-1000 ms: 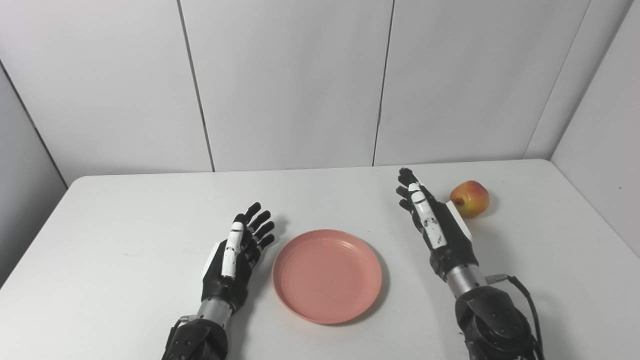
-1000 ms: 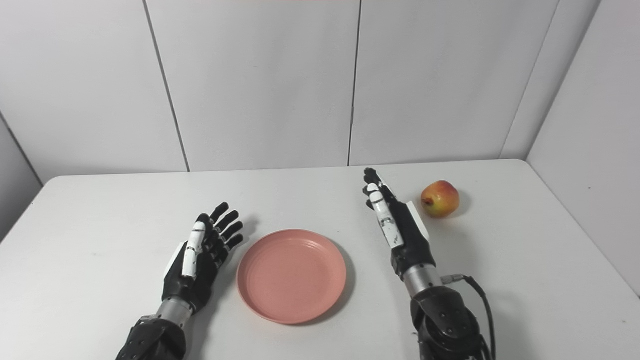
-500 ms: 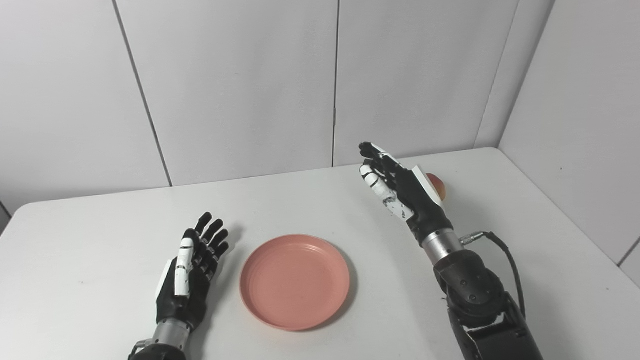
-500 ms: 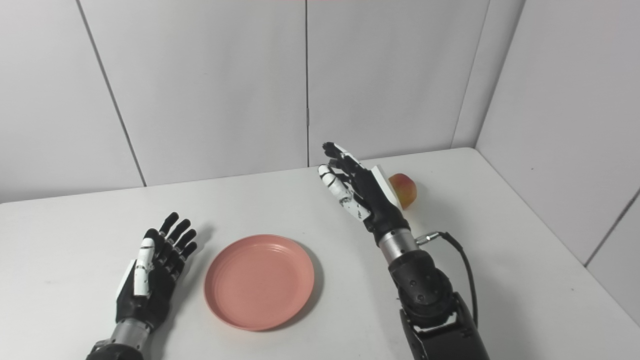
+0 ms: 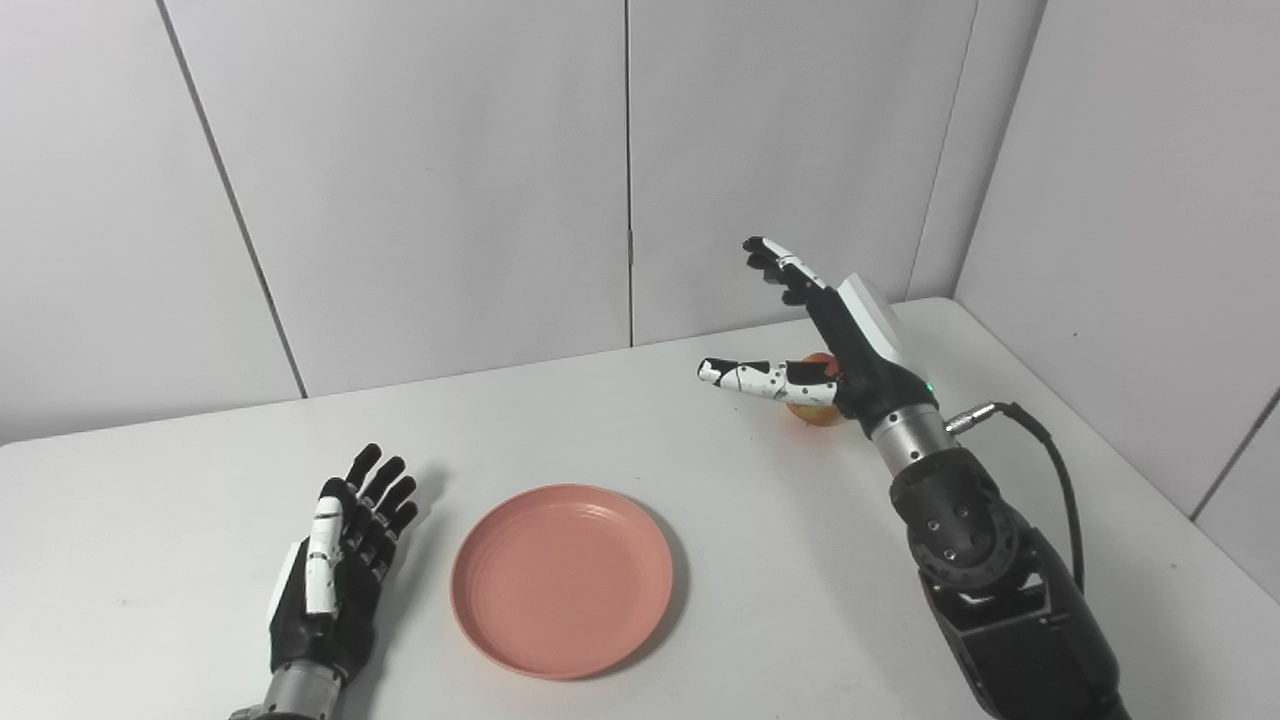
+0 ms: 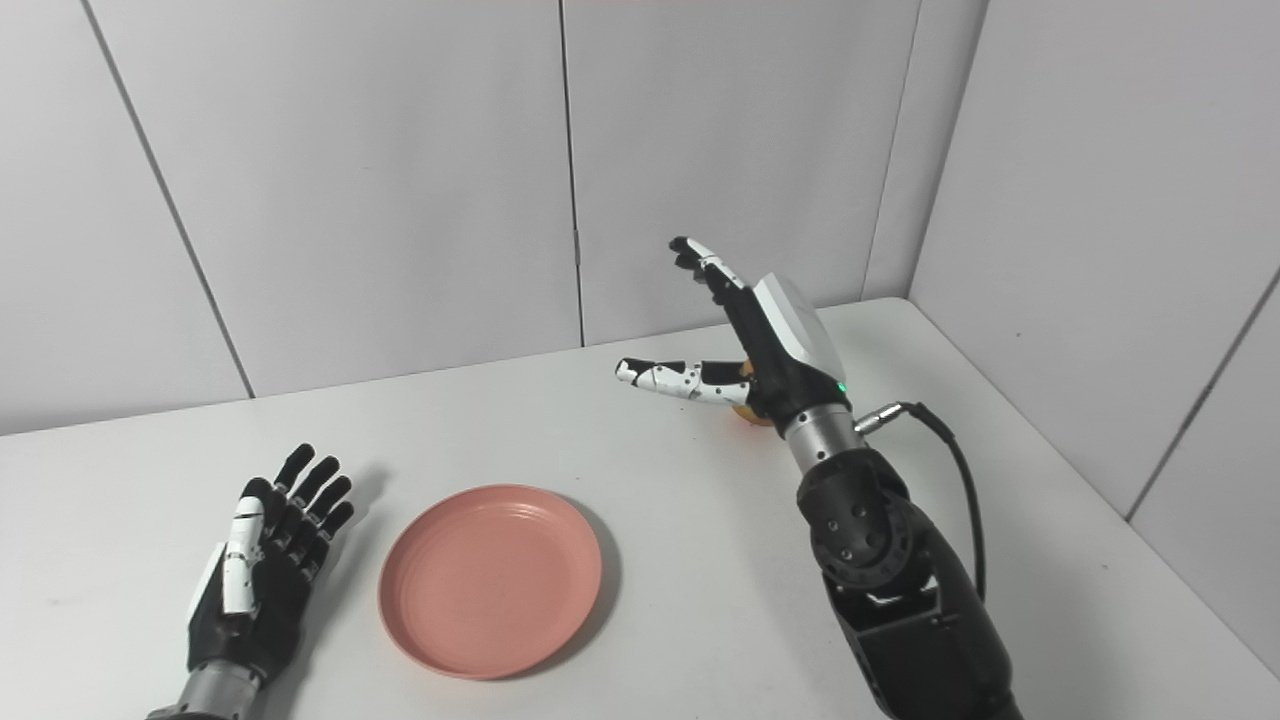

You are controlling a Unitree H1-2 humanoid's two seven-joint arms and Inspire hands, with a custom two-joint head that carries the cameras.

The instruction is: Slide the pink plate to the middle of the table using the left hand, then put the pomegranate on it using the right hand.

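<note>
no writing, pink plate, pomegranate

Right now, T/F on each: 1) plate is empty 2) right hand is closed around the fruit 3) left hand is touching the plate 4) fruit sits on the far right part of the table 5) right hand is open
1) The plate is empty: true.
2) The right hand is closed around the fruit: false. Its fingers and thumb are spread, raised in front of the fruit, which is mostly hidden behind it.
3) The left hand is touching the plate: false. It lies beside the plate, with bare table between them.
4) The fruit sits on the far right part of the table: true.
5) The right hand is open: true.
</note>
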